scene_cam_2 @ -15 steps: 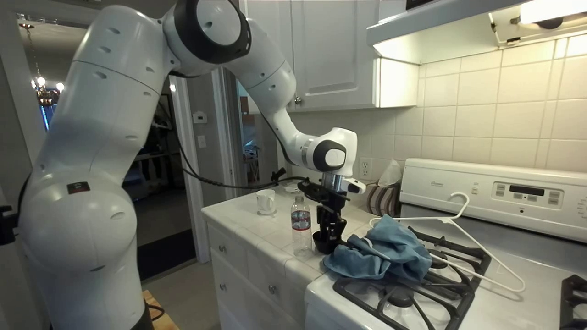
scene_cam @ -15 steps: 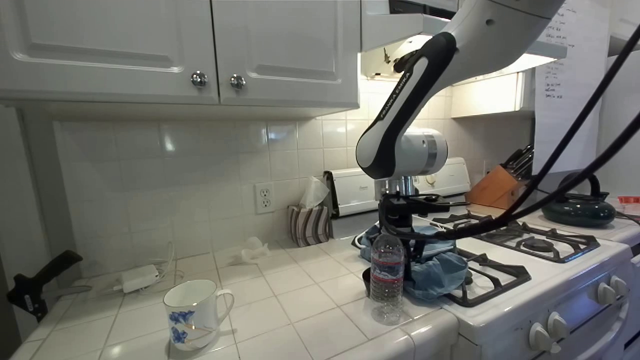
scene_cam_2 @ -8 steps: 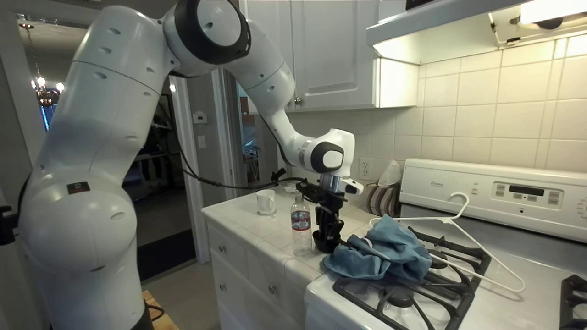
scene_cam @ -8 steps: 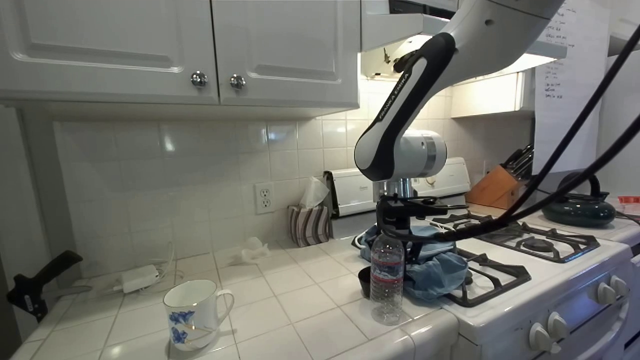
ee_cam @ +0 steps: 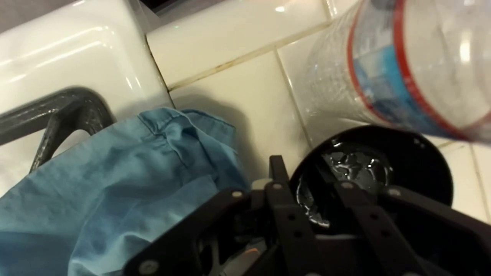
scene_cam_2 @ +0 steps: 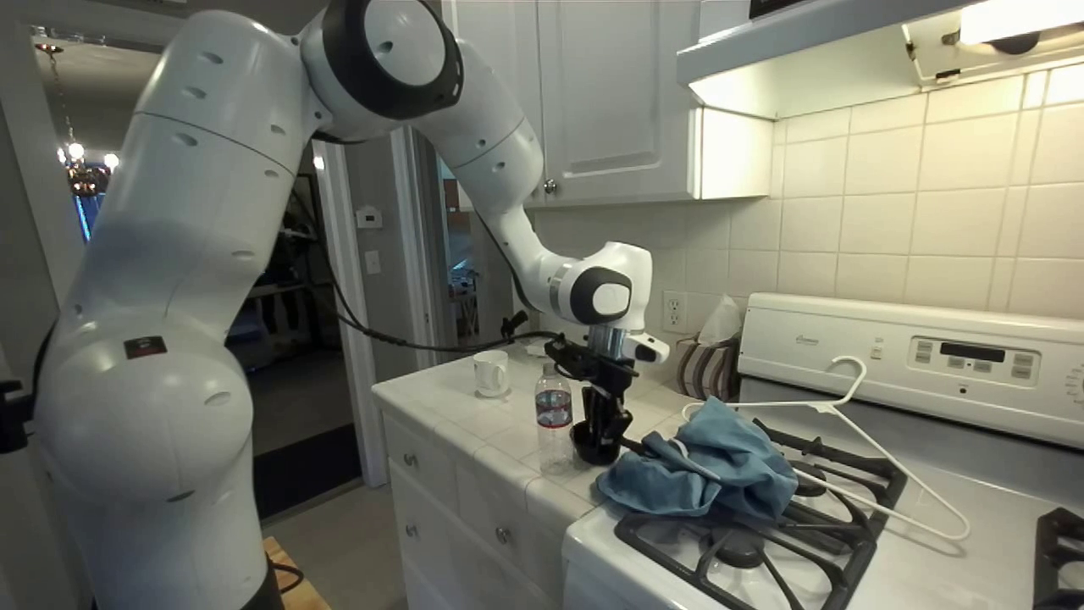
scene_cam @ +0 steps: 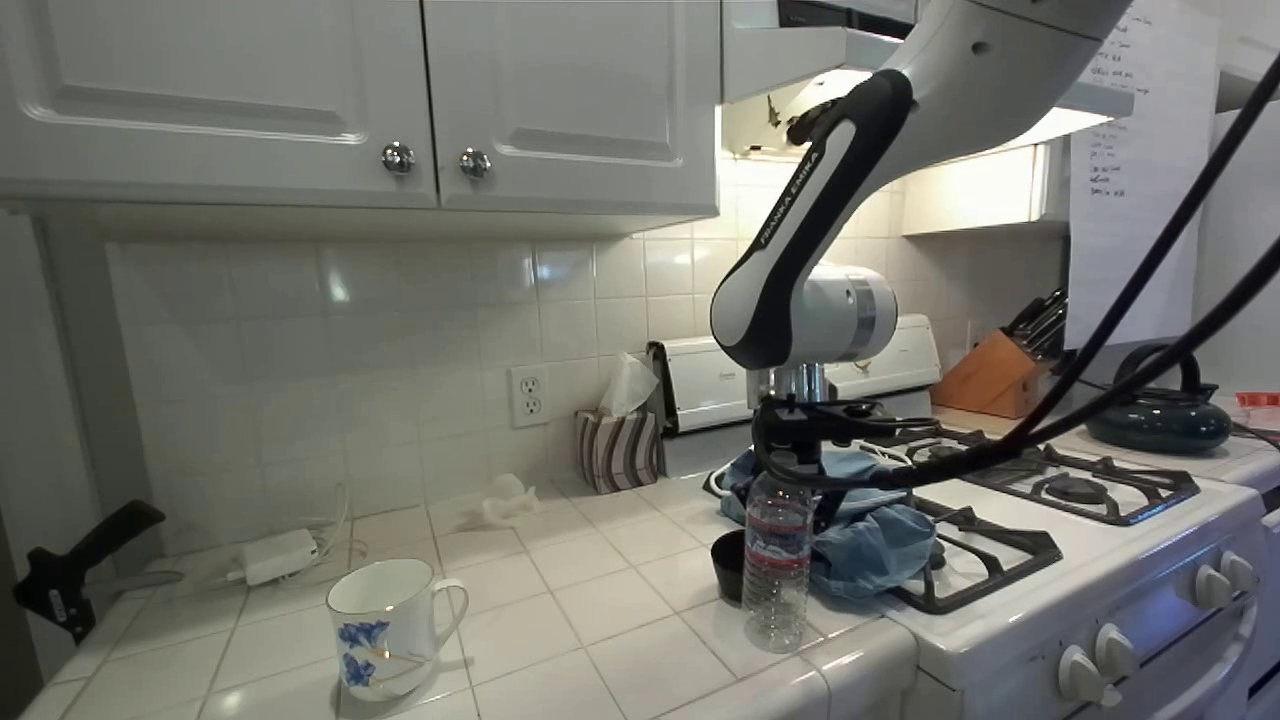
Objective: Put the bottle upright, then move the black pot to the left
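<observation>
The clear bottle (scene_cam: 776,560) with a red-edged label stands upright on the tiled counter near its front edge. It also shows in an exterior view (scene_cam_2: 555,419) and at the top right of the wrist view (ee_cam: 414,57). The black pot (ee_cam: 416,168) (scene_cam: 728,572) stands right beside the bottle, wet inside. In the exterior views it is partly hidden, by the bottle and by my fingers (scene_cam_2: 583,447). My gripper (ee_cam: 300,161) points down and straddles the pot's rim. One finger is inside, one outside on the stove side, with a visible gap between them.
A blue cloth (ee_cam: 126,184) lies close by the outer finger, on the stove's edge and grate. A white hanger (scene_cam_2: 834,407) lies on the stove. A patterned mug (scene_cam: 388,640), a tissue box (scene_cam: 618,452) and a dark kettle (scene_cam: 1158,420) stand farther off.
The gripper has lowered slightly, and the pot has slid a little to the left in both exterior views. More of it shows beside the bottle. The bottle has shifted very slightly.
</observation>
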